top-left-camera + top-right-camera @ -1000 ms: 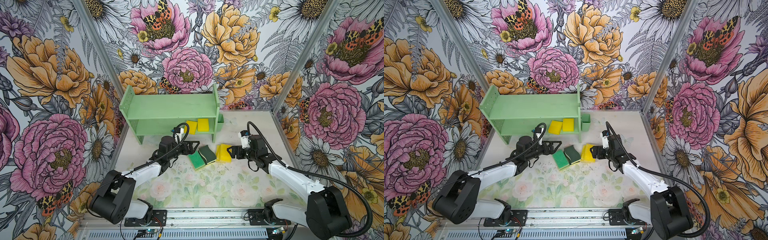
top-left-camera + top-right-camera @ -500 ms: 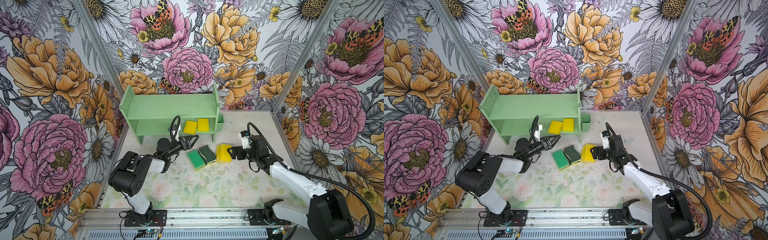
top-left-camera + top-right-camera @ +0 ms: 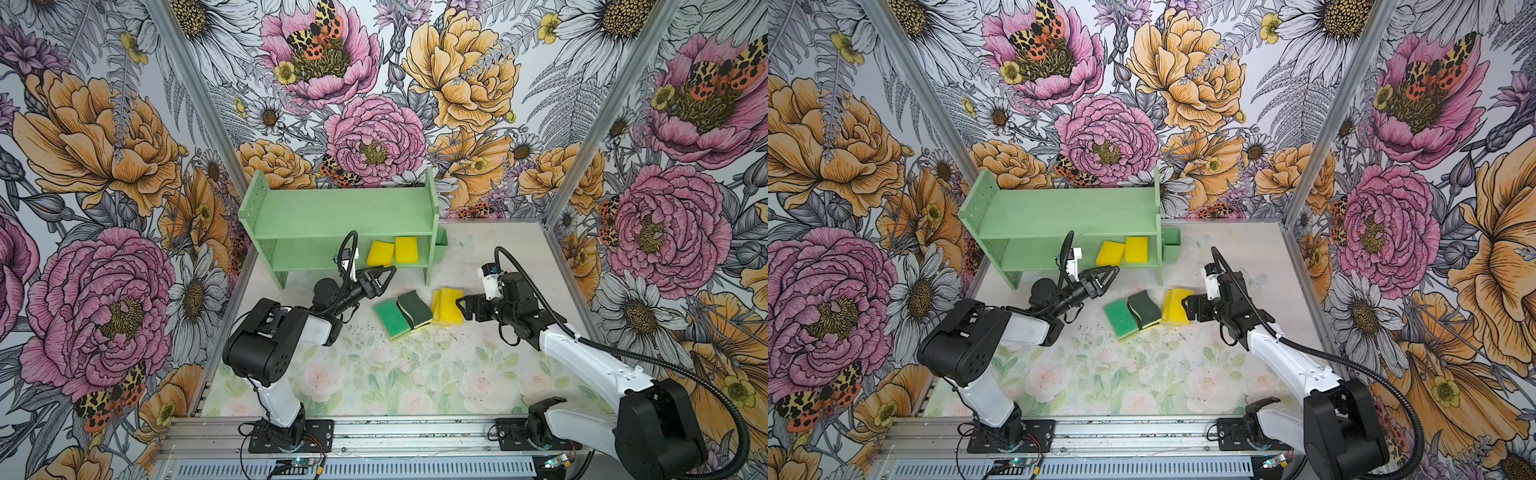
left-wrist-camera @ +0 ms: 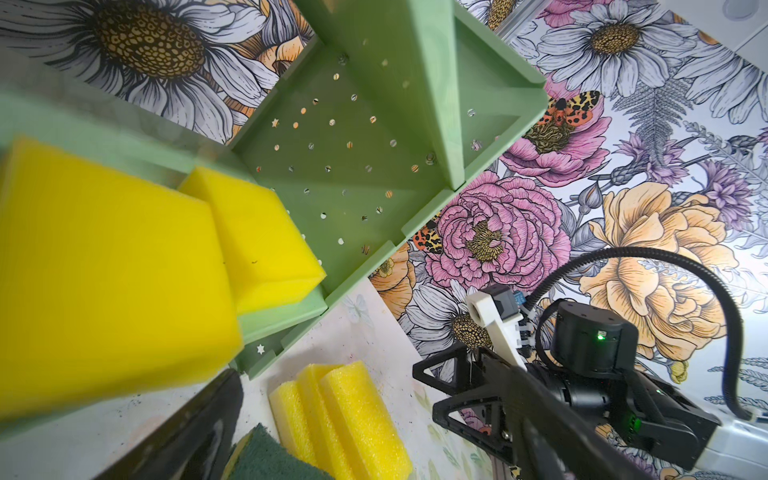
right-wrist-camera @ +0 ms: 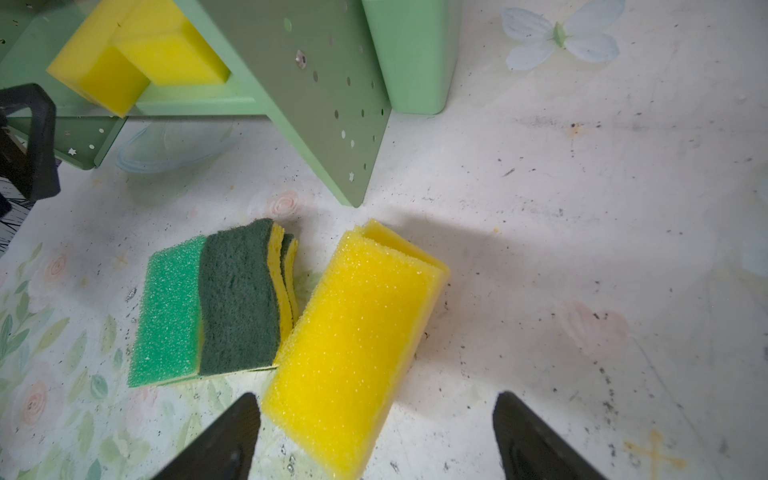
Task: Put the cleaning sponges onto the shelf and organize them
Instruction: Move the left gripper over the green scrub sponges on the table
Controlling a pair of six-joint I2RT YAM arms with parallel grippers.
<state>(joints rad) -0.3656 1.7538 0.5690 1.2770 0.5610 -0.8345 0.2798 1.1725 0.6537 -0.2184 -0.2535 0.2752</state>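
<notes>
Two yellow sponges (image 3: pixel 380 253) rest on the shelf (image 3: pixel 340 216). Left gripper (image 3: pixel 384 279) gapes near them — right gripper (image 3: pixel 460 308) gapes at the floor stack (image 3: pixel 446 303).

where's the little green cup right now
In both top views the green cup sits near the middle at the back, against the outside of the right side panel of the shelf, beyond the loose yellow sponges.

Floral wallpaper walls (image 3: pixel 374 137), pale rose-print tabletop (image 3: pixel 395 374) w/ dark specks (image 3: pixel 359 330), alu rail (image 3: pixel 415 432) at front edge
</notes>
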